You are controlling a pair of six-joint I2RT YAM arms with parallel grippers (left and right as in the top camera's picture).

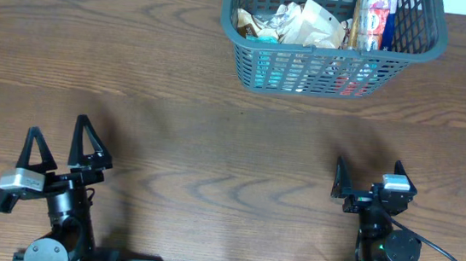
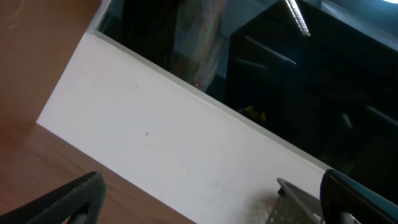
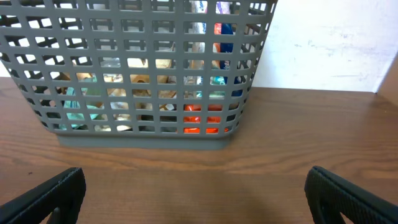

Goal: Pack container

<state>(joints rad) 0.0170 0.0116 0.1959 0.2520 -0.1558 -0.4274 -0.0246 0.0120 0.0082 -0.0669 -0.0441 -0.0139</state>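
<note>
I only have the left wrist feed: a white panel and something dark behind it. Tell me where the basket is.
Observer: The container stands at the far edge of the table, on the right arm's side, well ahead of both arms.
Operator: Report what's in it.
Observer: It holds snack packets. The right wrist view shows orange and teal wrappers through the lattice.
Operator: Give me the grippers.
Observer: Both are open and empty. The left gripper and the right gripper sit near the table's near edge, and the right one faces the container.
</note>
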